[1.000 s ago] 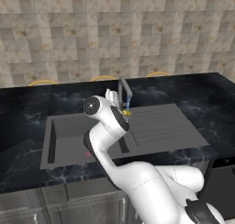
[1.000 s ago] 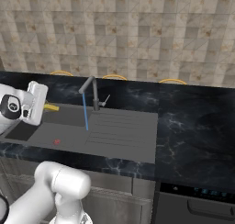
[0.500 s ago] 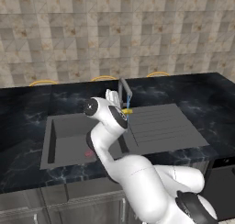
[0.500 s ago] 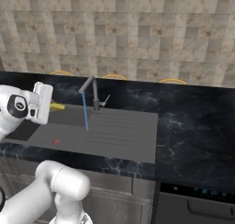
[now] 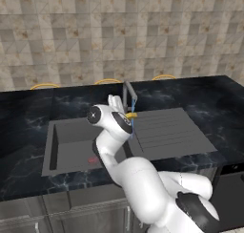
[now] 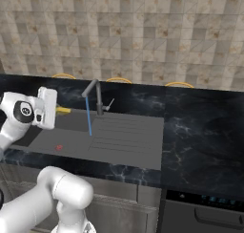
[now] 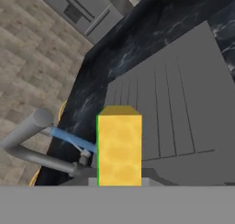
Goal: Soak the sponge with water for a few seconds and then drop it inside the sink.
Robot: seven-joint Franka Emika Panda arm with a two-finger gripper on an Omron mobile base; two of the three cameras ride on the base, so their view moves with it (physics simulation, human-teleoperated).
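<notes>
Sponge (image 7: 119, 147) is sitting pinched in the hand (image 7: 120, 184), a yellow block with a thin green edge, hanging above the sink (image 6: 71, 136) and just beside the water (image 6: 88, 116) falling from the tap (image 6: 94, 94). Pickup looks done; soaking is beginning, dropping it is remaining.

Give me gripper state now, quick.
Gripper: shut on the sponge, held up beside the water stream.
</notes>
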